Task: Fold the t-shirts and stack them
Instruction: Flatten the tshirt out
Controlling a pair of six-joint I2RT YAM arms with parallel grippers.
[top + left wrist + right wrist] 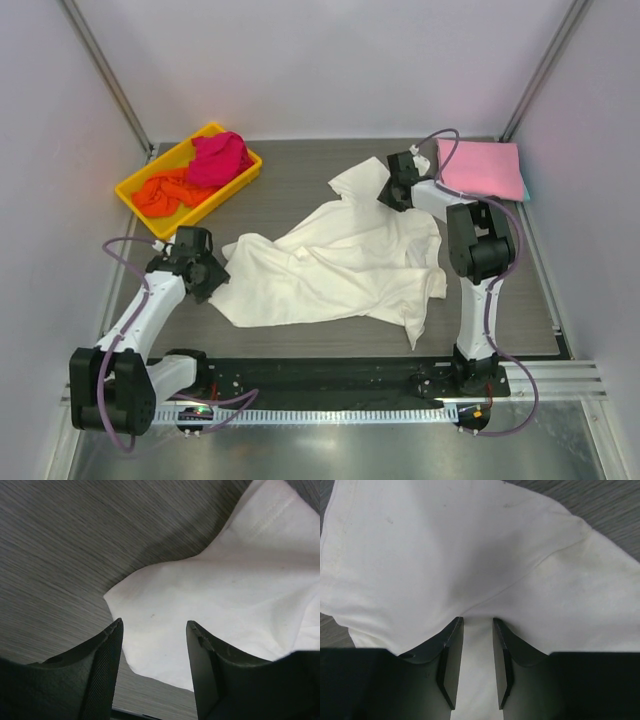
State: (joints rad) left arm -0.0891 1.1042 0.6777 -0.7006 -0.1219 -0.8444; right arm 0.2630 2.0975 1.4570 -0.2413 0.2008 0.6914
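Top external: cream-white t-shirt [340, 265] lies diagonally, near-left to far-right

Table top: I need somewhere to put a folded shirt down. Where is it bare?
Bare table runs along the back edge between the yellow tray and the pink stack, and at the near right corner beside the right arm. The centre is crowded: the cream t-shirt sprawls there.

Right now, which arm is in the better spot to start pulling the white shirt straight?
Probably the right. The right claw has a fold of the white t-shirt pinched between its fingers, with the cloth puckering toward it. The left claw is open over a corner, gripping nothing.
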